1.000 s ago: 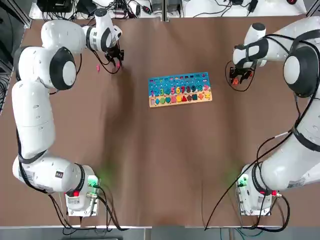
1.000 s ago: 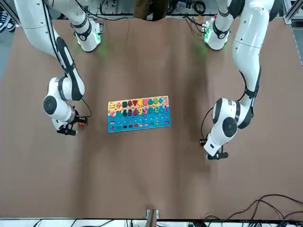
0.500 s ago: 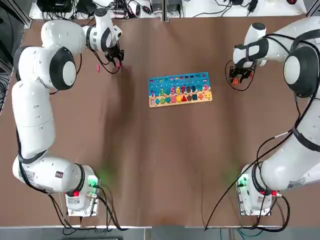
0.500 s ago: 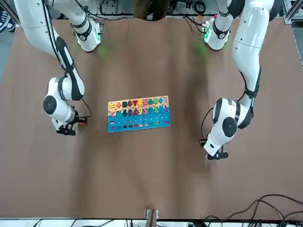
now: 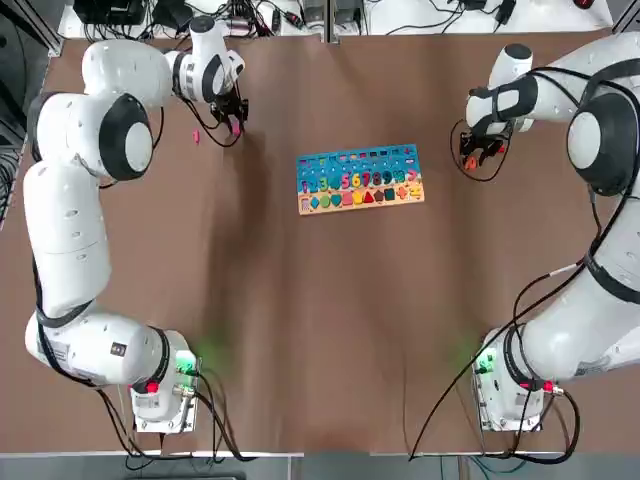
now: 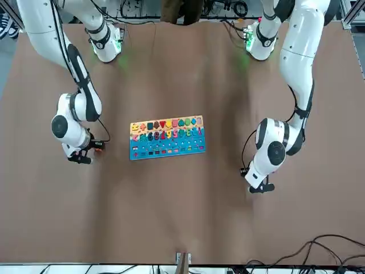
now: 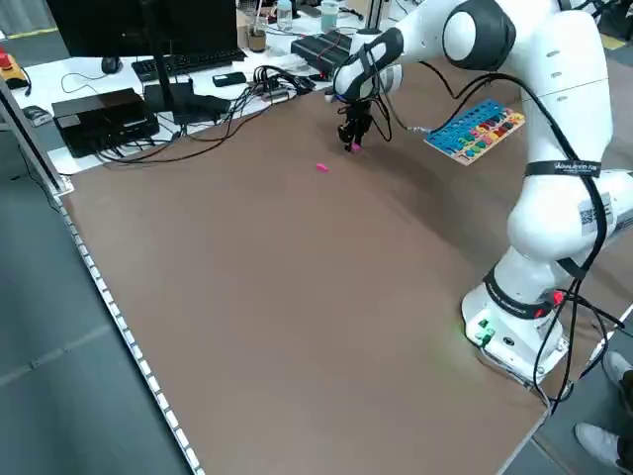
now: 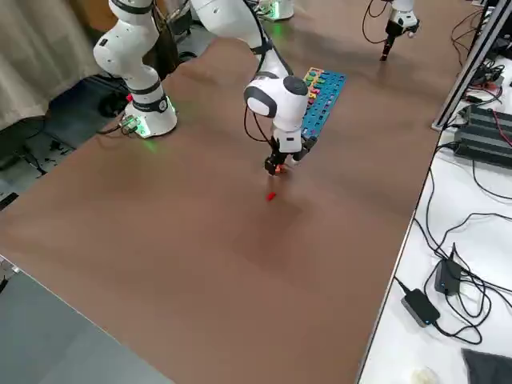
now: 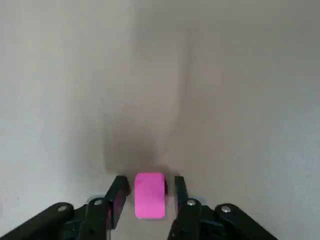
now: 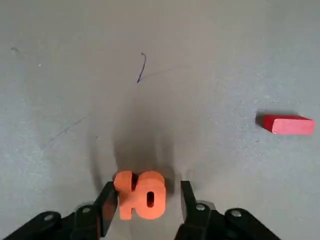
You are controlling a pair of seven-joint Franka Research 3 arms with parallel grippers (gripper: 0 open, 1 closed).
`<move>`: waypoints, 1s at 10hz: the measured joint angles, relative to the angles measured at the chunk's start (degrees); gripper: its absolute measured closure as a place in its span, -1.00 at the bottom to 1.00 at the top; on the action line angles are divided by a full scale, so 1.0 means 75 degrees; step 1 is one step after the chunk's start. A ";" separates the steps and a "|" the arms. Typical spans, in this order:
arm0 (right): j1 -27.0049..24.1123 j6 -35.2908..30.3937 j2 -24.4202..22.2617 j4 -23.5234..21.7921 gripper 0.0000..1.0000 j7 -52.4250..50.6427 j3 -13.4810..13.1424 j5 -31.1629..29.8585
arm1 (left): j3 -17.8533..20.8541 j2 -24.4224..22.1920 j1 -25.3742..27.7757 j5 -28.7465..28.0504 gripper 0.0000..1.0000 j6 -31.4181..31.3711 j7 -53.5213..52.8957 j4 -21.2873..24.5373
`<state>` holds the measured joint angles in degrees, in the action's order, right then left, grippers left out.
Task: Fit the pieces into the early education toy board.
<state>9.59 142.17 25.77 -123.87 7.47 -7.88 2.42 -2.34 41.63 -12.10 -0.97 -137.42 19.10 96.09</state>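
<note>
Board: early education toy board [image 5: 360,179] lies upper centre in the top view, most slots filled with coloured numerals and shapes; which slots are empty is too small to tell.
Loose pieces: four remain off the board, so none of these is fitted yet.
Left side: a pink piece [image 9: 149,195] sits between the fingers of the left gripper [image 5: 230,115], upper left of the top view; a second pink piece [image 5: 196,136] lies on the table [image 5: 320,330] just beside it.
Left gripper state: jaws partly apart, flanking the pink piece with a small gap on each side; no grip is made out.
Right side: the orange piece [image 10: 140,194], shaped like a "10", lies between the fingers of the right gripper [image 5: 472,153], upper right of the top view; the red piece [image 10: 287,124] lies apart, at the right edge of the right wrist view.
Right gripper state: jaws partway open, one finger touching or nearly touching the orange piece, the other clear of it; not a firm hold as far as can be seen.
Progress: early stage, by my judgement; both arms are at pick-up, with carrying and fitting all four pieces left to do.
</note>
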 joint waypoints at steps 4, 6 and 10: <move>0.0001 0.0000 0.0000 0.0002 -0.10 0.0001 0.0000 0.0001 | 0.0000 -0.0006 0.0000 0.0000 0.10 0.0014 0.0000 -0.0017; 0.0001 -0.0001 0.0000 0.0002 -0.09 0.0001 0.0000 0.0002 | 0.0000 -0.0009 0.0000 0.0000 0.15 0.0101 0.0000 -0.0022; 0.0010 -0.0141 -0.0044 0.0035 -0.03 0.0002 0.0003 0.0003 | 0.0000 -0.0046 0.0000 0.0000 0.19 0.0230 0.0000 -0.0048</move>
<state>9.67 141.11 25.43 -123.60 7.49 -7.86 2.44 -2.34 41.28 -12.10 -0.97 -135.70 19.10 95.73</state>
